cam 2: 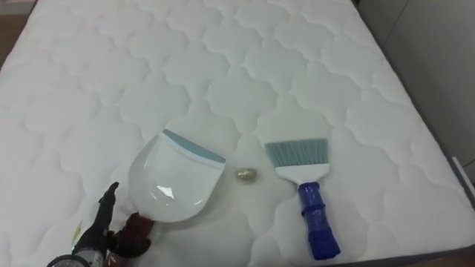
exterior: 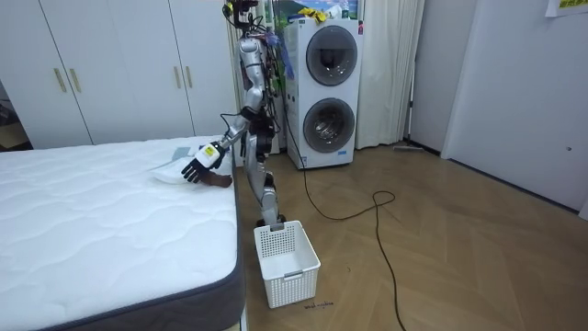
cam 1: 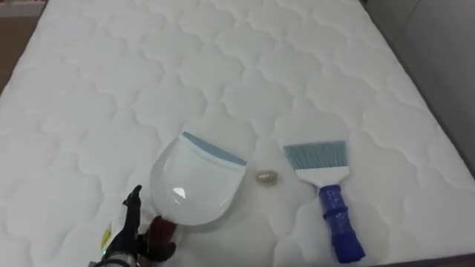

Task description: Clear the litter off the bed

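On the white quilted mattress lies a white dustpan with a blue-grey lip that faces the far right. Its dark red handle points back towards me. My left hand is at the lower left, fingers open beside that handle. A small crumpled golden scrap lies just right of the pan's lip. Further right lies a brush with grey-blue bristles away from me and a blue handle. In the room view I stand at the bed's side with my left hand over the mattress.
The mattress's right edge runs well to the right of the brush, with cabinet doors beyond it. A white plastic basket stands on the wooden floor by my feet. Behind me stands a stacked washer and dryer.
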